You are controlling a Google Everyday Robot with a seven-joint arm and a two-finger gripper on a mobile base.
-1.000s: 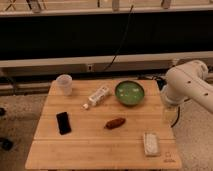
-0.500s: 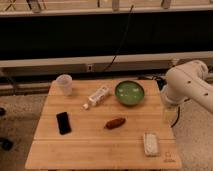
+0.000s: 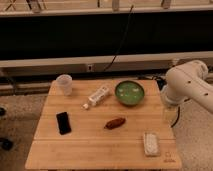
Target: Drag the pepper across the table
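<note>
Pepper (image 3: 115,123) lies mid-desk (image 3: 100,150), long axis pointing roughly toward the open, empty pincer (image 3: 169,114) hanging off the desk edge near the bowl (image 3: 129,93).

My gripper (image 3: 169,114), jaws apart, hangs at the right edge of the table (image 3: 100,150). Bare planks surround the pepper (image 3: 115,123). The green bowl (image 3: 129,93) and white tube (image 3: 96,97) stand behind it, the phone (image 3: 63,122) lies to its left, and a white block (image 3: 150,143) lies front-right.
</note>
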